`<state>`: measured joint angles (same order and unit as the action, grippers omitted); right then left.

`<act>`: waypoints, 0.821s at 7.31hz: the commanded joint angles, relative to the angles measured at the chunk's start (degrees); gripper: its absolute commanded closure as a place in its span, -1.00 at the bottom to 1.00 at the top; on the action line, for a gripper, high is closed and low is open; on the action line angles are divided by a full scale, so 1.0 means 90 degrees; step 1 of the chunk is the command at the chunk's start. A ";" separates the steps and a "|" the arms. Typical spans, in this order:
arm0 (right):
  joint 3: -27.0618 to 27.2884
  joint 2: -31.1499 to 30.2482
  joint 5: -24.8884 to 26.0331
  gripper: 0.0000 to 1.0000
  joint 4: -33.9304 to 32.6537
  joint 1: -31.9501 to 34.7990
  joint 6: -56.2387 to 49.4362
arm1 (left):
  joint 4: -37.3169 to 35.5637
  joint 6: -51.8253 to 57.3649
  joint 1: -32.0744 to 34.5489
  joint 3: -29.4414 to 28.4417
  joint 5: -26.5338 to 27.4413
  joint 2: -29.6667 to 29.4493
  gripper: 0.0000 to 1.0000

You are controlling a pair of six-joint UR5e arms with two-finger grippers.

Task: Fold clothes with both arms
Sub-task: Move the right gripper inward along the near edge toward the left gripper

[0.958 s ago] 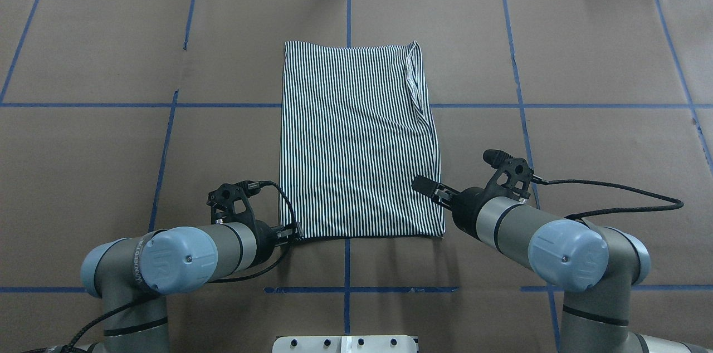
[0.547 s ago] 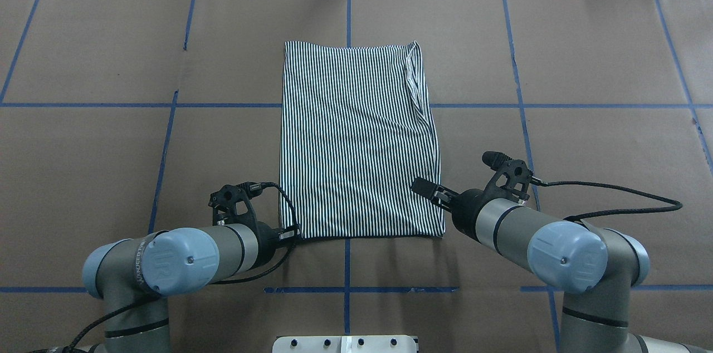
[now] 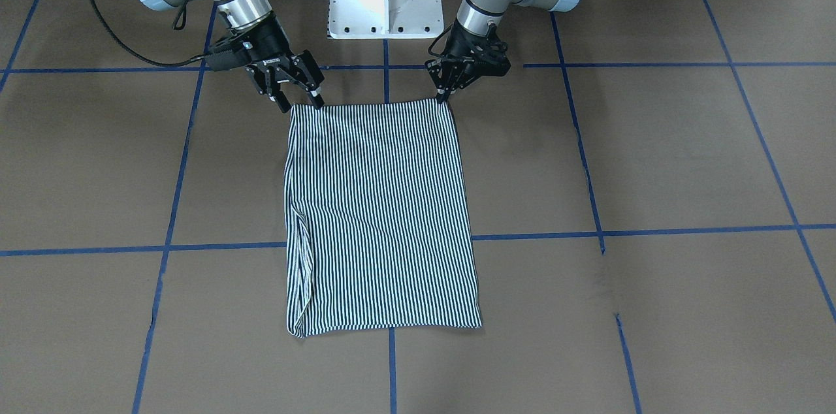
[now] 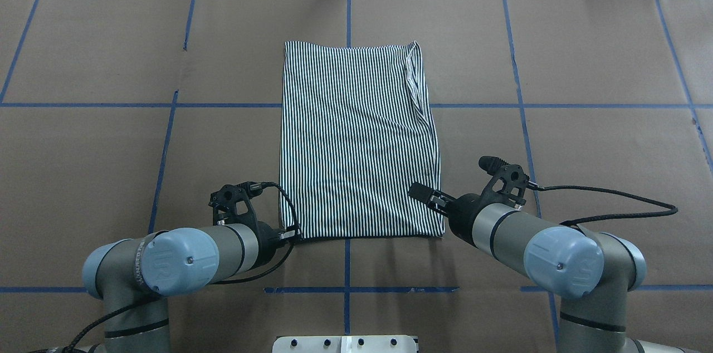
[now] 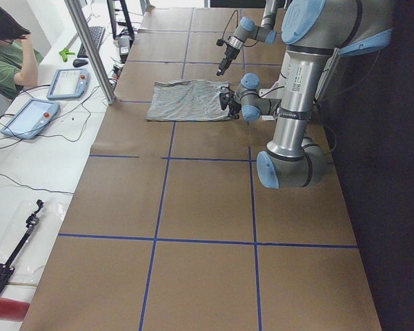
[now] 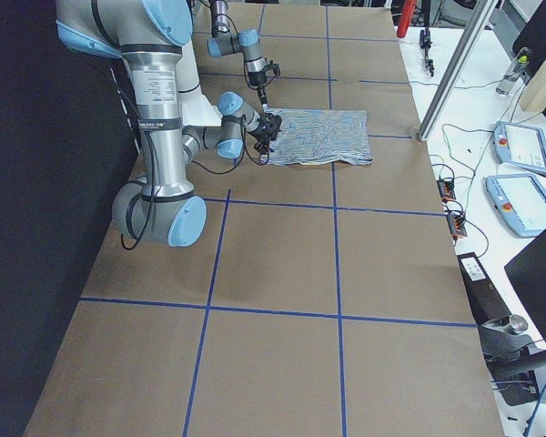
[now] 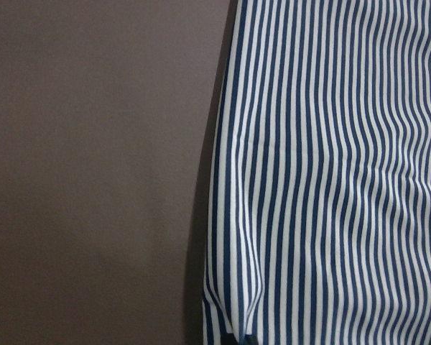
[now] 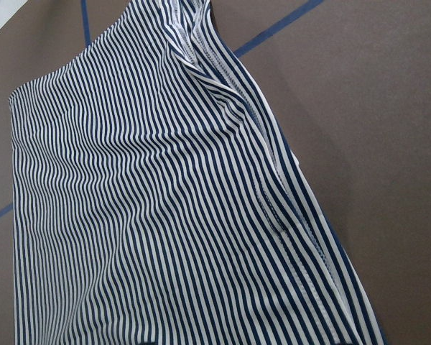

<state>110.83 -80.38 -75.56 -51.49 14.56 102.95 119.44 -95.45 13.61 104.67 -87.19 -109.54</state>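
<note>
Here we see the polo shirt (image 3: 379,205) flat in the middle of the worktop (image 3: 653,153). Our left fingers (image 3: 445,95) clamp one near corner; the right fingers (image 3: 316,98) stand apart at the other.

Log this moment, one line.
shirt: folded, flat | left gripper: at near corner, grip unclear | right gripper: open at other near corner

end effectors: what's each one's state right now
left end effector: closed at a corner of the navy-and-white striped shirt; grip unclear
right end effector: open, holding nothing
</note>
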 commanded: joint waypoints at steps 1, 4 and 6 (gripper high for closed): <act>0.0010 0.0335 0.0248 -0.29 -0.1086 -0.0337 0.0793 | 0.0000 0.0000 -0.0008 0.0001 0.0001 -0.0007 1.00; -0.0088 0.1584 0.0183 -0.37 -0.3745 -0.0426 0.1402 | 0.0000 0.0000 -0.0008 0.0010 0.0010 -0.0007 1.00; -0.0098 0.1733 -0.0177 -0.37 -0.4402 -0.0262 0.1383 | 0.0000 0.0000 -0.0008 0.0010 0.0010 -0.0007 1.00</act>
<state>110.09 -66.12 -75.49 -86.68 11.38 115.33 119.44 -95.45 13.54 104.81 -87.10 -109.60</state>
